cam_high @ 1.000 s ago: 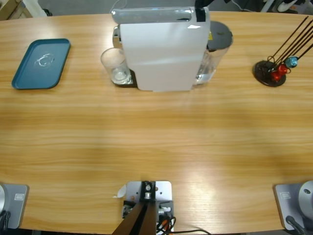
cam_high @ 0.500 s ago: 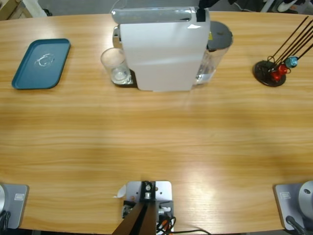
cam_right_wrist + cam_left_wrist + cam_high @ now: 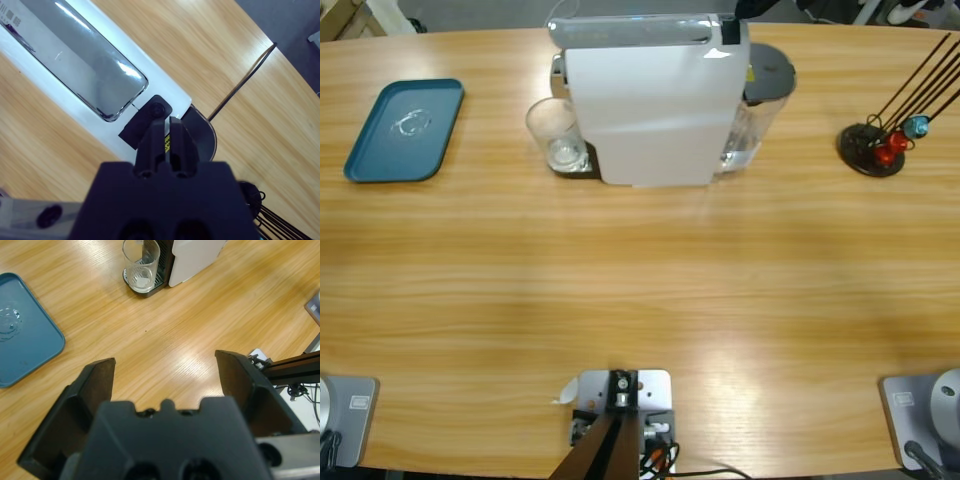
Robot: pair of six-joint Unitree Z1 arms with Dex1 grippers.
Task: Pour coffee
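Note:
A white coffee machine (image 3: 650, 100) stands at the table's far middle. A clear glass (image 3: 556, 135) sits on its drip tray at the left; the glass (image 3: 141, 265) looks bare inside, and the coffee is out of view. My right gripper (image 3: 166, 122) is shut and hangs over the machine's silver top (image 3: 80, 60), its tips right by a black lever tab (image 3: 145, 122). In the high view it shows only as a black bit (image 3: 742, 10) at the top edge. My left gripper (image 3: 164, 358) is open above bare table, well short of the glass.
A blue tray (image 3: 405, 130) lies at the far left, also seen in the left wrist view (image 3: 22, 335). A black capsule stand (image 3: 872, 148) with wire rods and coloured capsules is at the far right. The machine's water tank (image 3: 760, 110) sits on its right side.
In the high view the right gripper's black tip has drifted slightly right along the machine's top. Nothing else has moved.

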